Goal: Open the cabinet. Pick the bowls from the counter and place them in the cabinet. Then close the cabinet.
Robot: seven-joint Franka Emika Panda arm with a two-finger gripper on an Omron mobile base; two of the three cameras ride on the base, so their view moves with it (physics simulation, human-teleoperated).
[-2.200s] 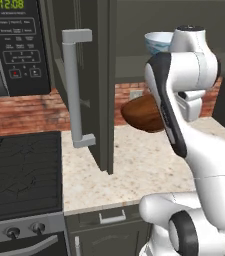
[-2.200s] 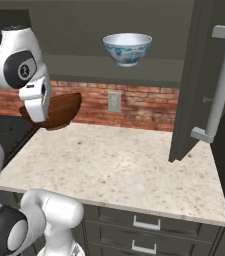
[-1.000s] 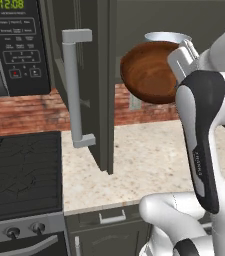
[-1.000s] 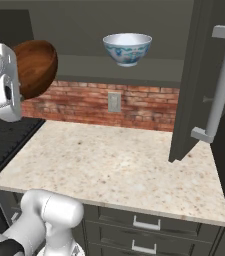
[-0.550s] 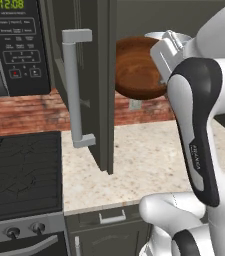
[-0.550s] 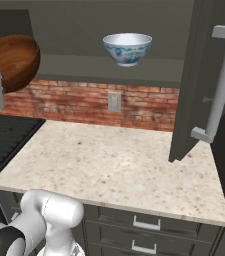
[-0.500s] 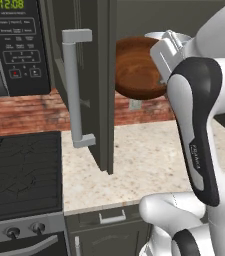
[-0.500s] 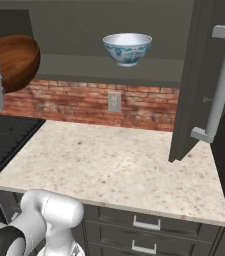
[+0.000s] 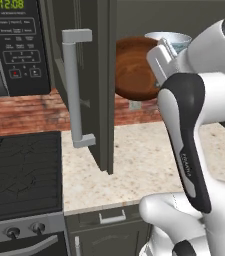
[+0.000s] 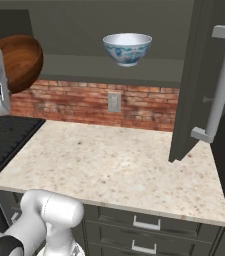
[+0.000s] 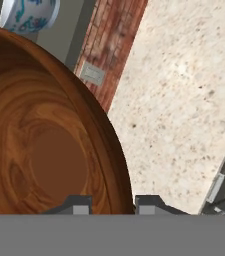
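Brown wooden bowl (image 9: 136, 67) hangs tilted on its side, its rim pinched between the gripper (image 11: 111, 204) fingers, level with the open cabinet (image 10: 84, 35) shelf. Since two seconds ago it has risen from just above the counter (image 10: 119, 165). White patterned bowl (image 10: 128, 48) sits unmoved on that shelf, doors open.

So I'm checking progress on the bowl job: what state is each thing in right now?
cabinet: doors open.
white bowl: upright on the cabinet shelf.
wooden bowl: tipped on its side, held in the air.
gripper: shut on the wooden bowl's rim.
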